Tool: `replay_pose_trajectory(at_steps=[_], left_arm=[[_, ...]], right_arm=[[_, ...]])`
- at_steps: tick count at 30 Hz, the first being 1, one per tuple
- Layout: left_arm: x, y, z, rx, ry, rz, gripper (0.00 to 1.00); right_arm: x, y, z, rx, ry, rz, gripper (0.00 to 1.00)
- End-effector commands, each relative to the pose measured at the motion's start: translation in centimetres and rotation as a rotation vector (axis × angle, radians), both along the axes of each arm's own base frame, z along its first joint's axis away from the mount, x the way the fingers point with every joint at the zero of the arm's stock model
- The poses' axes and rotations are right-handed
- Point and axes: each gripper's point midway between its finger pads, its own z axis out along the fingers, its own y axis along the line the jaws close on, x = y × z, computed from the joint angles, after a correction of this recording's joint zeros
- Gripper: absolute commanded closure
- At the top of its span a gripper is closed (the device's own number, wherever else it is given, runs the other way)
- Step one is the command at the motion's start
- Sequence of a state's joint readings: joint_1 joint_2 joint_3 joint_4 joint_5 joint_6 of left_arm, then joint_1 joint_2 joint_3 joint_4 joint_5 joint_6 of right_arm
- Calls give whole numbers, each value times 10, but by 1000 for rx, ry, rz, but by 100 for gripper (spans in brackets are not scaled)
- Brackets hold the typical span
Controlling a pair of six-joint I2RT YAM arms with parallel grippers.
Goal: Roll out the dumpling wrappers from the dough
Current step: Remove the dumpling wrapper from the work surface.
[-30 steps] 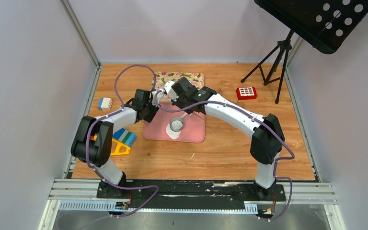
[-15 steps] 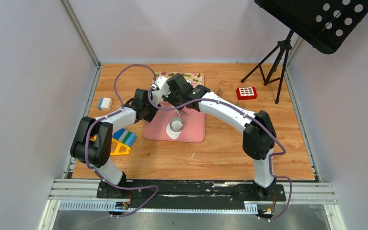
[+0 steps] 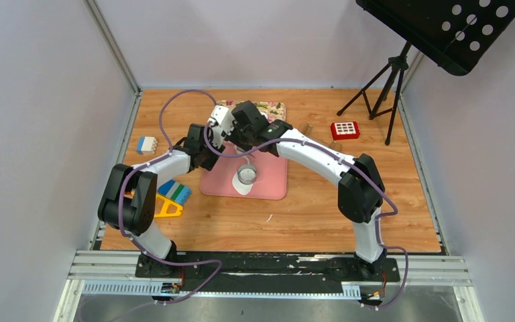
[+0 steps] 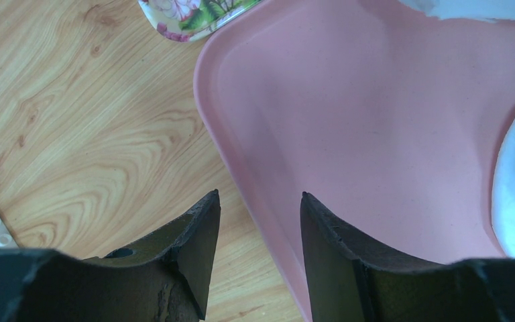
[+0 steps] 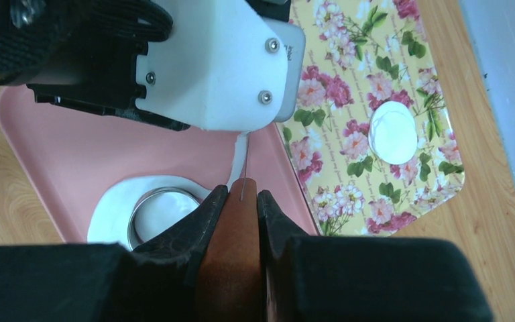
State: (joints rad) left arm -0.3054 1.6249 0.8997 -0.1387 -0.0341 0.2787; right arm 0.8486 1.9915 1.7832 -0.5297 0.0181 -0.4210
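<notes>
A white dough (image 3: 241, 187) sheet lies on the pink mat (image 3: 271, 182) with a metal ring cutter (image 3: 246, 176) standing on it. One round dumpling wrapper (image 5: 393, 132) rests on the floral tray (image 5: 335, 80). My right gripper (image 5: 243, 194) is shut on a brown-handled tool (image 5: 238, 255) whose thin blade points past the dough (image 5: 110, 208) and ring (image 5: 149, 198); it hangs over the mat's far left part, close to my left wrist (image 5: 214, 60). My left gripper (image 4: 260, 194) is open and empty above the mat's (image 4: 375, 121) left edge, with dough (image 4: 509, 201) off to its right.
A red button box (image 3: 345, 130) and a tripod stand (image 3: 382, 87) are at the back right. A white and blue block (image 3: 147, 144) and coloured blocks (image 3: 171, 194) lie left of the mat. The floral tray (image 3: 271, 107) touches the mat's far edge.
My right arm has swung left and back toward the floral tray, carrying the tool. The left arm and the ring have stayed put, but the dough's thin strip has swung left.
</notes>
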Motion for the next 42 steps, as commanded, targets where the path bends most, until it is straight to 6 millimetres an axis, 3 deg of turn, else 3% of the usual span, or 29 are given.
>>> replay_pose_trajectory(at_steps=[1, 6, 13, 21, 28, 35, 42], left_arm=[[8, -6, 22, -32, -64, -9, 44], [10, -5, 27, -34, -76, 2, 44], [14, 1, 45, -36, -126, 21, 44], [25, 35, 83, -83, -202, 96, 44], [17, 51, 98, -87, -246, 106, 43], [7, 63, 114, -68, -296, 118, 43], [1, 59, 108, -98, -281, 112, 43]], right_arm=[[12, 13, 95, 191, -179, -1, 100], [21, 7, 97, 226, -215, -75, 100], [26, 10, 56, 242, -117, -120, 100], [25, 18, 34, 252, -47, -112, 100], [22, 30, 16, 262, 26, -92, 100], [0, 38, 14, 300, 131, -40, 100], [-23, 46, 18, 313, 206, 11, 100]])
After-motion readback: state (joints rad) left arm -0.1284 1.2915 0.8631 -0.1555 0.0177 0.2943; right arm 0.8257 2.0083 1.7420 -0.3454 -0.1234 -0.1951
